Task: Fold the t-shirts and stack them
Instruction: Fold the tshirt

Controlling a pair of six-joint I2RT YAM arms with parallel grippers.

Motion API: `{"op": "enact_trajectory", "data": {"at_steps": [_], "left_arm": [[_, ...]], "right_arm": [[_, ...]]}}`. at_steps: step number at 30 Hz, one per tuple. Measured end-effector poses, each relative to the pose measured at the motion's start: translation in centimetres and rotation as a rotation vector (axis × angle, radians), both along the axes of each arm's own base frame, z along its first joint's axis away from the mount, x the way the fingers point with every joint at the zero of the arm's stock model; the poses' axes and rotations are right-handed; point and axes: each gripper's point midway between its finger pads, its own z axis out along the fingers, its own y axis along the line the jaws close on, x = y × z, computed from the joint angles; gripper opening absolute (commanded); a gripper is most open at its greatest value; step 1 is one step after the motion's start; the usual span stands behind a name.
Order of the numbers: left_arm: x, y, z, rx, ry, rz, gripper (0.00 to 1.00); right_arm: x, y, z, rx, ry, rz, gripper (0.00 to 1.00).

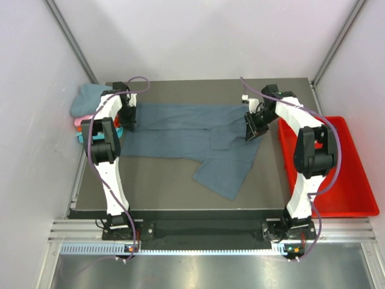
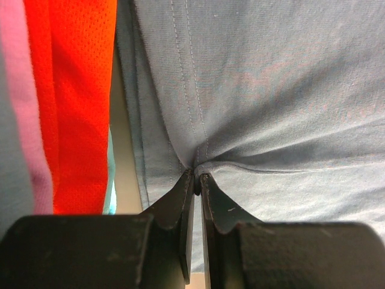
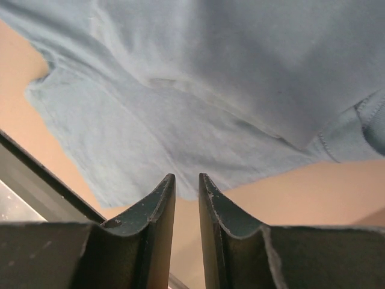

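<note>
While your left claw (image 2: 197, 174) clamps the left edge of the slate blue-grey cloth t-shirt (image 1: 180, 129) stretched left to right across the tabletop (image 1: 156, 186), your right claw (image 3: 186, 177), narrowly apart and empty, hovers at its right edge.

Plain blue-grey t-shirt (image 1: 180, 135), orange mesh shirt (image 2: 78, 90), pink shirt (image 2: 25, 102), red tray (image 1: 355, 198)

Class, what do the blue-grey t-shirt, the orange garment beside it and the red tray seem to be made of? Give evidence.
The blue-grey t-shirt: soft matte knit cloth, probably cotton jersey; it puckers and shows stitched seams. The orange garment: likely synthetic mesh, dotted with tiny holes. The red tray: apparently rigid moulded plastic, smooth with a raised rim.
</note>
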Motion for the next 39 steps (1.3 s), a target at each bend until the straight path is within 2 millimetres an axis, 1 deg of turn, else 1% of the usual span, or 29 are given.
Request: {"op": "enact_trajectory", "data": {"at_steps": [2,6,10,12,20,24,28,31,32,35,37,39], "left_arm": [[0.0,-0.1,0.0,0.007,0.001,-0.003,0.13],[0.0,-0.1,0.0,0.023,0.002,-0.008,0.12],[0.0,-0.1,0.0,0.036,0.004,-0.011,0.13],[0.0,0.0,0.0,0.041,0.004,-0.010,0.12],[-0.1,0.1,-0.1,0.052,0.007,-0.014,0.12],[-0.1,0.2,-0.1,0.057,0.008,-0.019,0.12],[-0.1,0.3,-0.1,0.075,0.009,-0.024,0.12],[-0.1,0.3,-0.1,0.083,0.010,-0.026,0.12],[-0.1,0.3,-0.1,0.086,0.010,-0.027,0.12],[-0.1,0.3,-0.1,0.098,0.011,-0.033,0.12],[-0.1,0.2,-0.1,0.105,0.011,-0.037,0.12],[-0.1,0.2,-0.1,0.108,0.012,-0.039,0.12]], "right_arm": [[0.2,-0.4,-0.6,-0.006,0.012,-0.011,0.24],[0.9,-1.3,-2.9,-0.042,0.060,-0.034,0.26],[1.6,-1.8,-4.7,-0.073,0.084,-0.046,0.28],[2.1,-2.0,-5.0,-0.089,0.081,-0.052,0.28],[4.2,-2.6,-5.4,-0.124,0.045,-0.073,0.28],[4.5,-2.7,-6.0,-0.135,0.052,-0.075,0.28],[4.3,-2.9,-6.9,-0.147,0.076,-0.075,0.28],[4.3,-3.0,-7.0,-0.148,0.076,-0.076,0.22],[4.3,-3.0,-7.0,-0.149,0.076,-0.076,0.14],[4.3,-3.0,-7.1,-0.151,0.078,-0.075,0.04],[4.3,-3.0,-7.1,-0.151,0.078,-0.075,0.00],[4.3,-3.1,-7.1,-0.152,0.079,-0.076,0.00]]}}
